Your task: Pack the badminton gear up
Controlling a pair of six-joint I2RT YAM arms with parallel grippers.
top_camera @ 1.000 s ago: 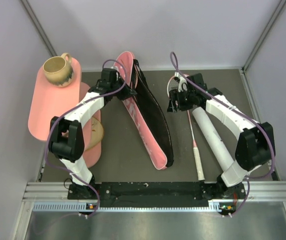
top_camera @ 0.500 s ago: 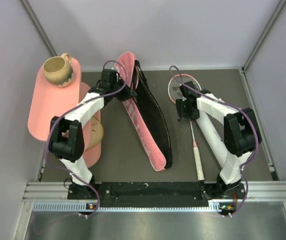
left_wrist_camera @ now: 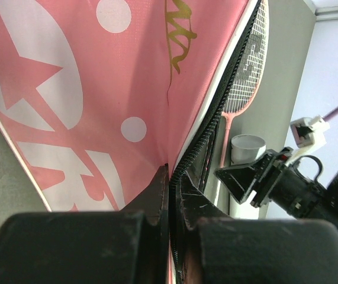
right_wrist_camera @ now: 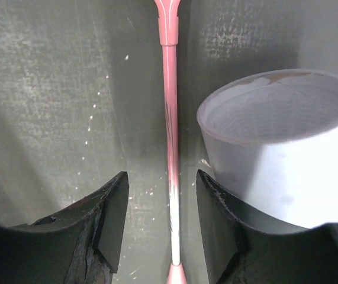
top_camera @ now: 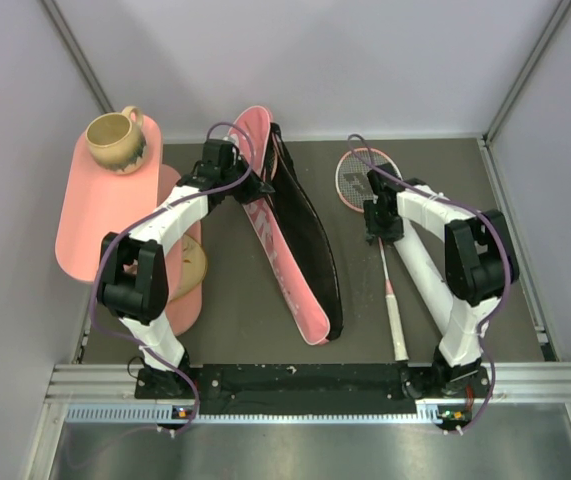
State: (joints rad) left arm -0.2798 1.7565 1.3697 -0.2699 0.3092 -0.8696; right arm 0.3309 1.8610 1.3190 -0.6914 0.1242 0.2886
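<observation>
Right hand [right_wrist_camera: 163, 204]: fingers spread astride the thin pink shaft of the racket [right_wrist_camera: 169, 106], which lies flat on the surface [right_wrist_camera: 56, 89] with the white tube [right_wrist_camera: 275, 142] just beside it. It is best to close squarely on the shaft, clear of the tube's rim, then lift level. Left hand [left_wrist_camera: 169, 201], farther off: pressed together on the zipper edge of the pink bag [left_wrist_camera: 86, 94], propping it open.

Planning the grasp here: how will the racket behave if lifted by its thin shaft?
Probably light: the racket is a thin shaft with an open strung head. The right gripper, open astride the shaft near the head, would hold it off-centre, so the handle end may droop. The smooth narrow shaft could twist in the grip.
</observation>
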